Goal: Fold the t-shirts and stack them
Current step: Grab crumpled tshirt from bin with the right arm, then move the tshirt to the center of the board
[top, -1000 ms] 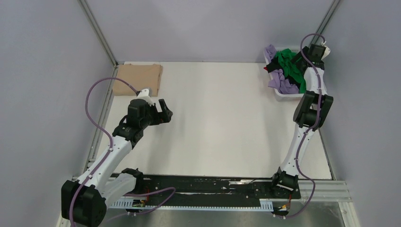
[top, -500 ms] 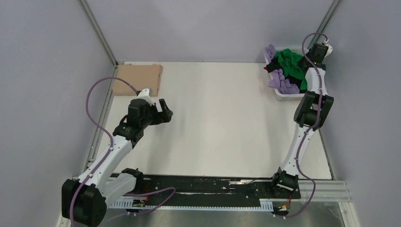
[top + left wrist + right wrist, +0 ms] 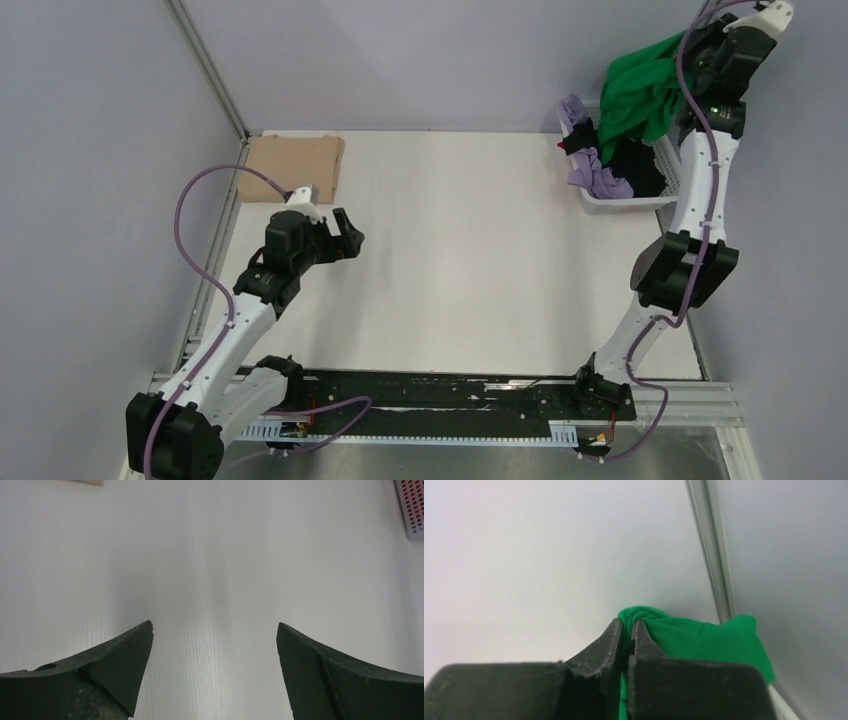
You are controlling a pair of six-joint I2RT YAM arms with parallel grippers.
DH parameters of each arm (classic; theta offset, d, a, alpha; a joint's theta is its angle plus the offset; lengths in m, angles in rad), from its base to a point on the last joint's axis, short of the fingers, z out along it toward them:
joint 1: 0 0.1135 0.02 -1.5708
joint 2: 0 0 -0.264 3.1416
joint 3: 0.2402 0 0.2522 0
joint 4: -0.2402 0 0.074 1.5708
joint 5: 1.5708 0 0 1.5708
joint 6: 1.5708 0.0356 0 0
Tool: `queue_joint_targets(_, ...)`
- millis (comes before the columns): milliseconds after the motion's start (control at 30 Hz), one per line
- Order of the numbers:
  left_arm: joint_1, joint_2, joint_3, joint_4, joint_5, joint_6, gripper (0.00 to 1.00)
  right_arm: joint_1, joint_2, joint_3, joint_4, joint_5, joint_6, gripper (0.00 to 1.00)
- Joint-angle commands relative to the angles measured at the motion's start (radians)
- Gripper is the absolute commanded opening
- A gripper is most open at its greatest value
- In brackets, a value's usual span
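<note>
The right gripper (image 3: pixel 626 626) is clenched on a bunched fold of the bright green t-shirt (image 3: pixel 640 95). The shirt hangs from it above the white basket (image 3: pixel 625 203) at the 2 o'clock corner of the table (image 3: pixel 470 250), where the lilac t-shirt (image 3: pixel 590 175) and the black t-shirt (image 3: pixel 635 165) lie heaped. The left gripper (image 3: pixel 345 232) hovers over the table at about 9 o'clock, its fingers spread wide and grasping nothing, and the tan t-shirt (image 3: pixel 295 165) lies flat in the 10 o'clock corner.
</note>
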Motion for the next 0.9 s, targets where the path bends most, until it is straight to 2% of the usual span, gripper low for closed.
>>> queue_joint_targets(0, 0.003, -0.033, -0.004, 0.034, 0.008, 0.001, 1.0, 0.001, -0.191, -0.061, 0.23, -0.148, 0.013, 0.0)
queue_joint_targets(167, 0.003, -0.06, -0.008, 0.032, 0.012, -0.005, 1.0, 0.011, -0.298, -0.066, 0.228, -0.382, 0.108, 0.0)
queue_joint_targets(267, 0.002, -0.072, -0.007, 0.032, 0.002, -0.011, 1.0, 0.064, -0.391, -0.118, 0.254, -0.436, 0.137, 0.0)
queue_joint_targets(500, 0.002, -0.094, 0.01, -0.001, -0.018, -0.021, 1.0, 0.306, -0.576, -0.219, 0.26, -0.443, 0.096, 0.0)
queue_joint_targets(700, 0.002, -0.13, 0.02, -0.031, -0.034, -0.036, 1.0, 0.528, -0.683, -0.349, 0.303, -0.456, 0.152, 0.0)
queue_joint_targets(867, 0.002, -0.168, 0.024, -0.077, -0.09, -0.067, 1.0, 0.615, -0.735, -0.497, 0.272, -0.389, 0.213, 0.0)
